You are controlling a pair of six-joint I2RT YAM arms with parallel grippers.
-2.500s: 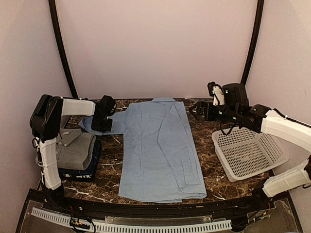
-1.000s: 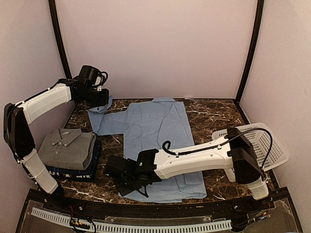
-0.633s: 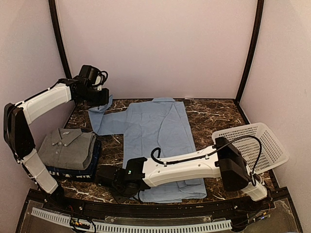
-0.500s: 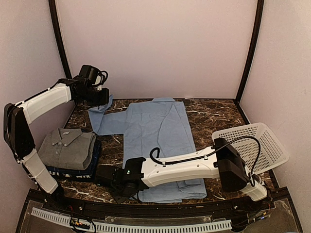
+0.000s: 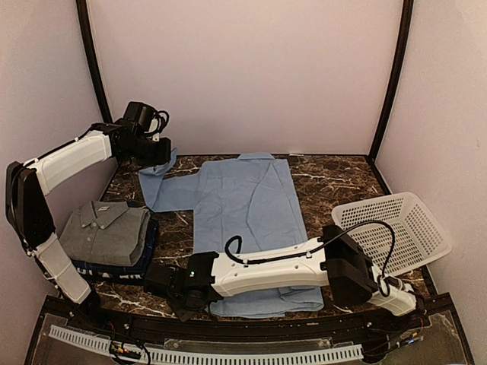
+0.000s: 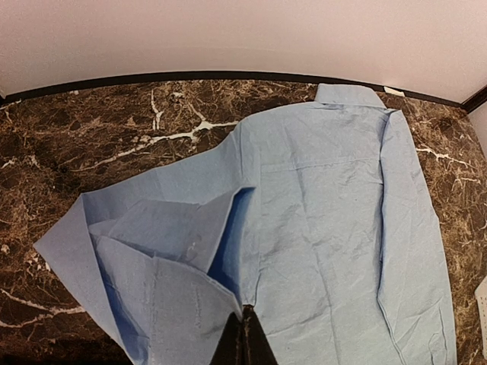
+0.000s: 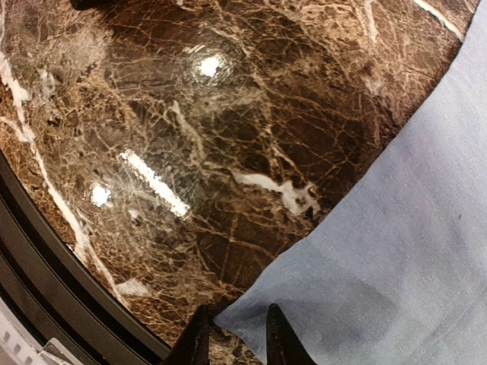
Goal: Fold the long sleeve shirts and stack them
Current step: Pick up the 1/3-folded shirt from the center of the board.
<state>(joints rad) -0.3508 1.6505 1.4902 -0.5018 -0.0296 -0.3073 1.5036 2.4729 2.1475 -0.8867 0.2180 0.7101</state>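
A light blue long sleeve shirt (image 5: 243, 205) lies spread flat on the marble table, collar to the back. At the back left, my left gripper (image 5: 156, 152) is shut on its left sleeve (image 6: 152, 251), which hangs raised and folded over; the fingertips (image 6: 245, 323) pinch the cloth. My right arm reaches across to the shirt's near left hem corner (image 7: 251, 315). The right gripper (image 7: 236, 338) is closing, and that corner lies between its two fingers. A folded grey collared shirt (image 5: 106, 232) rests on a folded dark navy one (image 5: 148, 255) at the left.
A white lattice basket (image 5: 396, 232) sits at the right side of the table. The table's dark front rail (image 7: 46, 281) runs just beside the right gripper. Bare marble (image 5: 335, 182) shows right of the shirt.
The right arm slid left and nearer along the hem to the shirt's corner, its jaws narrowing. The basket stayed in place. The left arm holds the raised sleeve still.
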